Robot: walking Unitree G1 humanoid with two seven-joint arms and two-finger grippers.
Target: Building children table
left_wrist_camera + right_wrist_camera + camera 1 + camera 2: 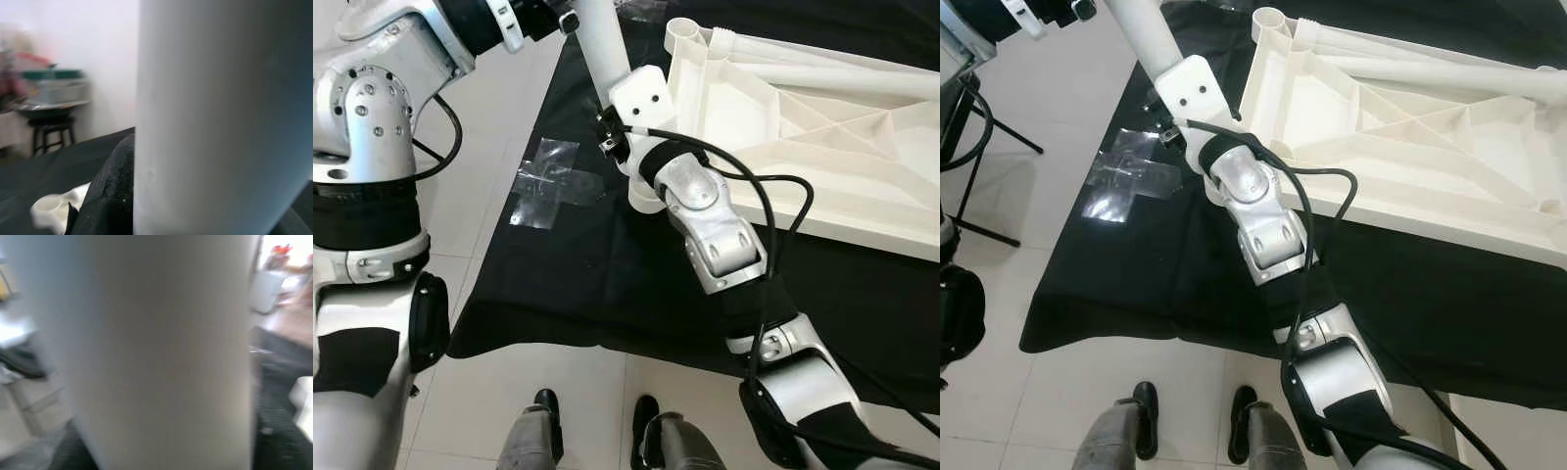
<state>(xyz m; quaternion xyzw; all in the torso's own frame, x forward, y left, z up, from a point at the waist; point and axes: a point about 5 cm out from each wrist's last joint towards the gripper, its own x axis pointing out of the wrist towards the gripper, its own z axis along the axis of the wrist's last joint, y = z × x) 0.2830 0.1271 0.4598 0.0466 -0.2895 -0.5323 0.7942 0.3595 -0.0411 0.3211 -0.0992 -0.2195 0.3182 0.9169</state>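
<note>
Looking down through the left eye view, a long white table leg (603, 44) is seen held up over the black cloth (607, 284) on the work table, with its long side tilted, the top end toward the left arm and the low end near the right pincer (631, 147). The white table top (822, 137) lies upside down on the cloth, to the right of the leg, and its round corner socket (683, 29) is just beside the leg, on the right arm's side. In the right eye view the same leg (1151, 34) and socket (1268, 18) are seen, still apart. In the left wrist view the leg (220, 117) is pressed against a black finger (115, 196) of the left pincer, so it seems clamped on the leg. In the right wrist view the leg (161, 352) is very close and blurry; whether that pincer is apart or together cannot be told.
</note>
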